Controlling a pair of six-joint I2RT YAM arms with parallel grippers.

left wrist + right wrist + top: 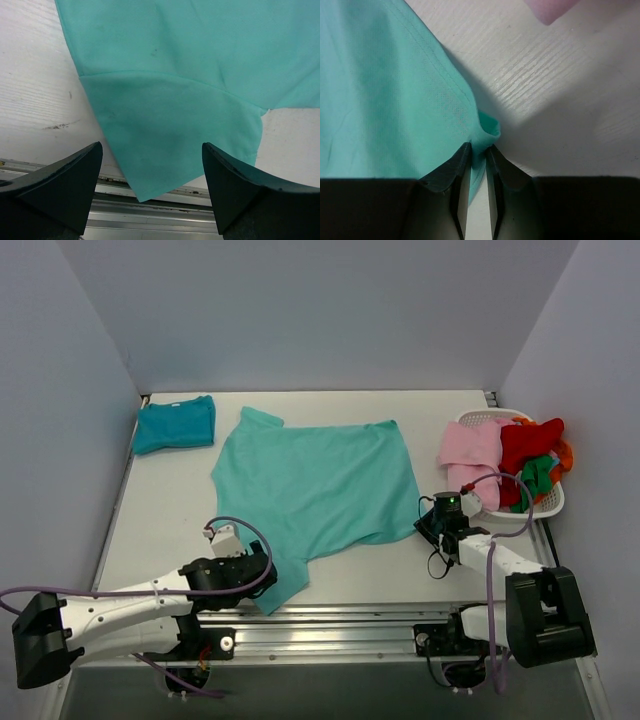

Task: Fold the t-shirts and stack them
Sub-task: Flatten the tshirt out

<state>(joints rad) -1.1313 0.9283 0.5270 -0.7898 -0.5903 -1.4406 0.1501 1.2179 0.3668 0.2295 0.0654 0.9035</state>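
Note:
A light turquoise t-shirt [315, 485] lies spread flat across the middle of the table. A darker teal-blue t-shirt [175, 423] sits folded at the back left corner. My left gripper [262, 562] hovers open over the shirt's near left corner; in the left wrist view that pointed corner [165, 150] lies between the wide-spread fingers of the gripper [151, 150]. My right gripper [425, 525] is at the shirt's near right edge. In the right wrist view the gripper [478, 149] is shut on a bunched fold of turquoise cloth [385, 100].
A white basket [555, 502] at the right edge holds pink [470, 445], red [530, 445] and green [538, 475] garments. A metal rail [350, 615] runs along the near table edge, and the shirt's corner overhangs the rail [150, 215]. Grey walls enclose the table.

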